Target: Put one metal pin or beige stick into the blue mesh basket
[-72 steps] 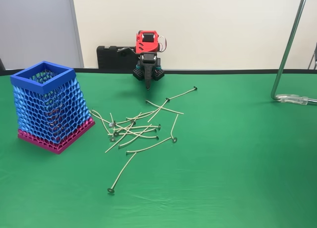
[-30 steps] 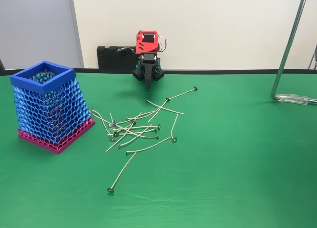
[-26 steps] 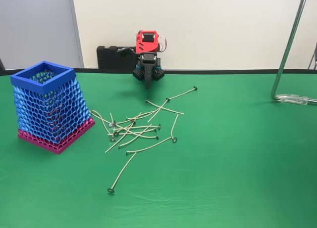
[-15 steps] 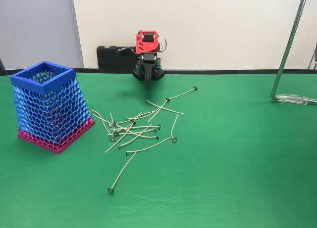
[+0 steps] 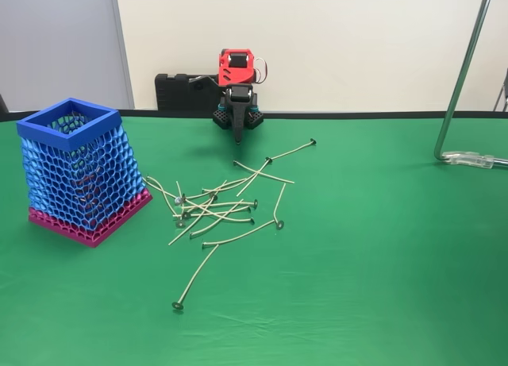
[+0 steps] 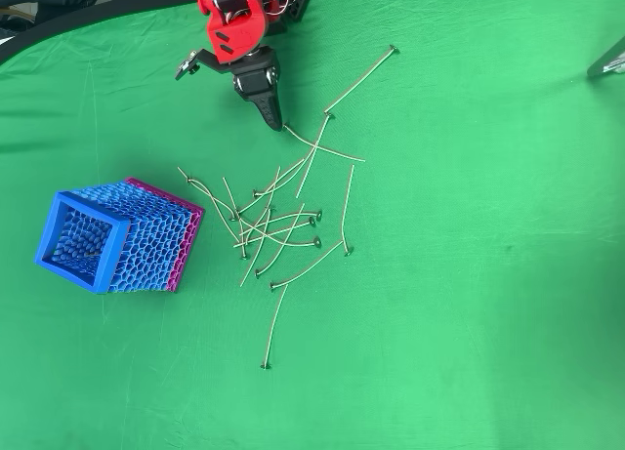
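We see the gripper (image 6: 278, 121) at the table's (image 5: 381, 247) far edge, tip pointing down, fingers prob. closed w/ nothing held. Pins (image 6: 278, 225) lie in a loose heap mid-table, one pin (image 6: 274, 327) apart nearer the camera. Basket (image 5: 78, 171) stands upright, left of the heap in the fixed view.

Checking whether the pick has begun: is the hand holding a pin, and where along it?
Nothing is held. The hand is closed and empty, tip down near the arm's base; the pins all lie loose on the green cloth.
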